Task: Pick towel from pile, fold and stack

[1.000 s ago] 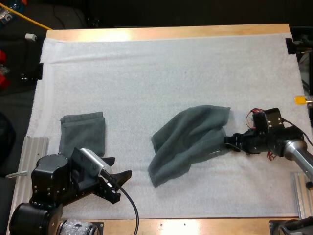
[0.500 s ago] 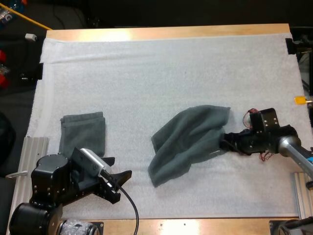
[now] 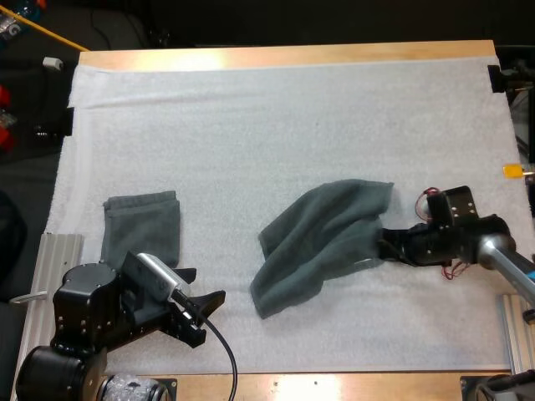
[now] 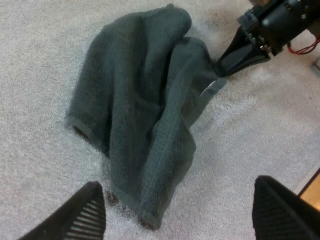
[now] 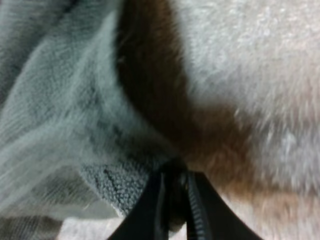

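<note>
The right hand [image 3: 386, 245] is clamped on the right edge of the crumpled towel [image 3: 316, 246], its fingers [image 5: 147, 212] narrowed onto a fold of cloth low over the white mat [image 3: 292, 125]. The left hand [image 3: 201, 288] stands wide open and holds nothing, near the front left of the worktop [image 3: 284, 57]. A folded towel [image 3: 142, 227] lies just beyond it, well apart from the crumpled one. The right arm reaches in low from the right, its hand pointing left.

A crumpled towel [image 4: 135, 100] lies on the white mat [image 4: 265, 130], with the right end effector [image 4: 220, 66] at its two o'clock edge. The left end effector [image 4: 176, 207] is spread wide, clear of it.
</note>
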### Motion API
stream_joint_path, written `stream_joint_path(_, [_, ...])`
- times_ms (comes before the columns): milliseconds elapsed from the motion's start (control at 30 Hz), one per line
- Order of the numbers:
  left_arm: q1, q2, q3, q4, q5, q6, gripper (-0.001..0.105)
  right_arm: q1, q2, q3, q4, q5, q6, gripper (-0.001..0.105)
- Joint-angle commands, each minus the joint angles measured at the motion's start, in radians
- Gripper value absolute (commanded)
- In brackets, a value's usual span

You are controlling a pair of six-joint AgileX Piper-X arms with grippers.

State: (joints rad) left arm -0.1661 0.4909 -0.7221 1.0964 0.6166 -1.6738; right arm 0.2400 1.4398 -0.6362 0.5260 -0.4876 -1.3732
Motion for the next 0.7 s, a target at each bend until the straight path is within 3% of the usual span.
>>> stream_joint_path(0, [-0.005,0.001,-0.002,0.002,0.009,-0.003,0.06,-0.003,-0.035,-0.001,0.029,-0.001,-0.016,0.0])
stream_joint_path(133, [-0.005,0.004,0.014,0.004,0.045,-0.015,0.06,-0.003,-0.1,-0.001,0.118,0.011,-0.053,0.0])
stream_joint_path(200, [-0.012,0.003,0.048,0.0,0.098,-0.049,0.06,-0.003,-0.127,-0.001,0.176,0.016,-0.077,0.0])
stream_joint_path(267, [-0.031,0.003,0.083,-0.001,0.106,-0.058,0.06,-0.003,-0.141,-0.001,0.209,0.02,-0.095,0.0])
stream_joint_path(467, [-0.14,0.003,0.202,-0.02,0.104,-0.122,0.06,-0.003,-0.156,-0.001,0.291,0.022,-0.13,0.0])
stream_joint_path(667, [-0.237,0.026,0.253,-0.15,0.067,-0.275,0.06,-0.003,-0.156,-0.001,0.332,0.038,-0.133,0.0])
